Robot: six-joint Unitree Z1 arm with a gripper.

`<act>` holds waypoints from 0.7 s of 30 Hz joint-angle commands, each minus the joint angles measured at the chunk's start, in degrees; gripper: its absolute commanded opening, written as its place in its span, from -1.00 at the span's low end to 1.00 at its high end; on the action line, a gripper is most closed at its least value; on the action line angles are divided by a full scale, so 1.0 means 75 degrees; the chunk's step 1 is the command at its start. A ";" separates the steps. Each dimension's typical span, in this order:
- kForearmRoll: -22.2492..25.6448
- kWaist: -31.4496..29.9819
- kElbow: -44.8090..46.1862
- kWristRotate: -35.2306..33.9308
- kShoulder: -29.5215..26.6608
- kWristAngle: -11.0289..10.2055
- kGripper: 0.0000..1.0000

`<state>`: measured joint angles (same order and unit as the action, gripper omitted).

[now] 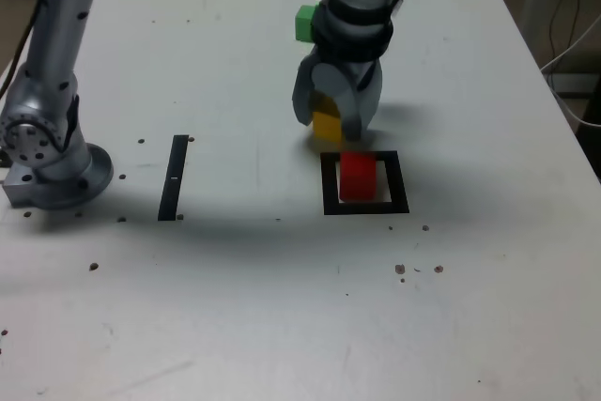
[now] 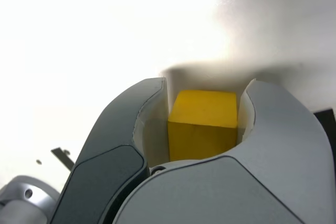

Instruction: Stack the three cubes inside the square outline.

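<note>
Shows a white tabletop [image 1: 216, 307] spread across most of the exterior view, its surface scattered with small dark specks [image 1: 94, 267], several gathered in the near part toward the exterior view's right. Includes a straight black strip [image 1: 173, 178] lying flat toward the exterior view's left, slightly slanted, with a thin pale line across its middle. Reveals a faint scratch [image 1: 150, 377] close to the lower edge of the exterior view. Takes in loose cables [image 1: 560, 91], pale and dark, beyond the table at the exterior view's right, and a small red patch at the far edge, too cropped to identify.
</note>
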<state>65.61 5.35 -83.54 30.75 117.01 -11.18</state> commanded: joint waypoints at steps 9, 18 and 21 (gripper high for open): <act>0.1627 -0.0679 -0.1243 -0.1575 -0.0372 0.0196 -0.39; 0.2332 -0.1259 -0.1798 -0.2775 -0.0301 0.1050 -0.39; 0.2303 -0.1321 -0.1795 -0.2969 -0.0192 0.1208 -0.39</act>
<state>83.07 -4.37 -96.93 8.90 114.82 -2.44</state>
